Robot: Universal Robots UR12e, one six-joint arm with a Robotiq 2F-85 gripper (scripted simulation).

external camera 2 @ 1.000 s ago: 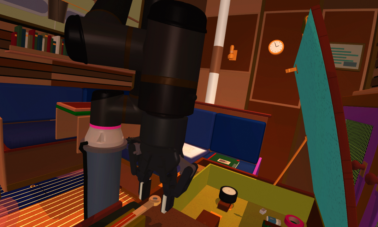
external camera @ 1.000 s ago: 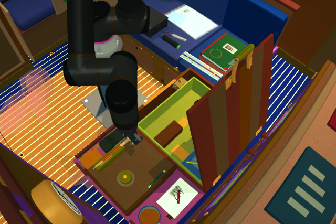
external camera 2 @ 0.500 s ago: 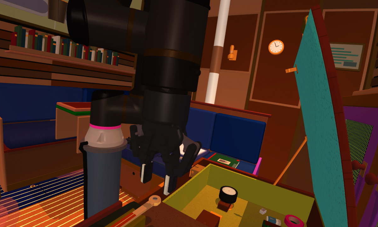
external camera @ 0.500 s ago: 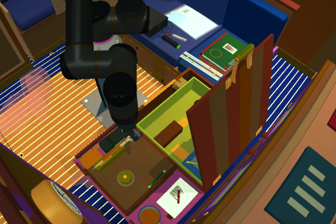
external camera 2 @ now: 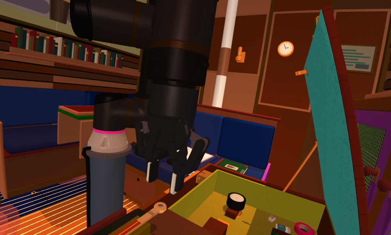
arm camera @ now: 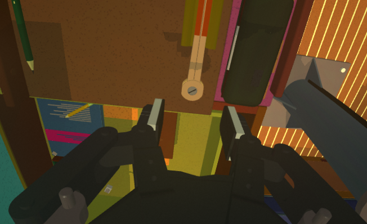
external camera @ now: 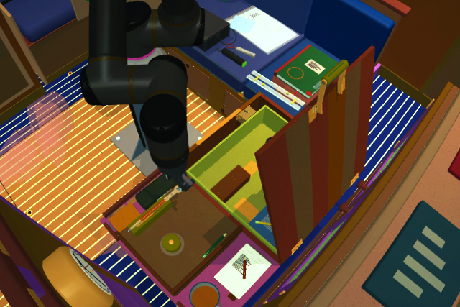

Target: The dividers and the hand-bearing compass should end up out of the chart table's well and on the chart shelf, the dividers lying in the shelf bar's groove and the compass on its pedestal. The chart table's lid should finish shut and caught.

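Note:
My gripper (external camera 2: 161, 180) hangs open and empty above the hinge end of the dividers (arm camera: 196, 67), near the edge between shelf and well. The dividers (external camera: 154, 209) lie along the olive shelf bar (external camera: 152, 218) on the brown chart shelf (external camera: 178, 229). The round pedestal (external camera: 171, 243) stands bare on the shelf. The hand-bearing compass (external camera 2: 235, 201), black with a white face, sits on a small block in the yellow-green well (external camera: 237, 162). The chart table's lid (external camera: 319, 155) stands raised, held by a thin prop (external camera 2: 300, 166).
Behind the well a blue settee (external camera: 282, 28) carries books, a ruler and a bottle. A dark case (external camera: 154, 190) lies beside the shelf bar. A green pencil (external camera: 214, 245) lies on the shelf. A brown block (external camera: 230, 183) sits in the well. The robot's base (external camera 2: 105, 175) stands left.

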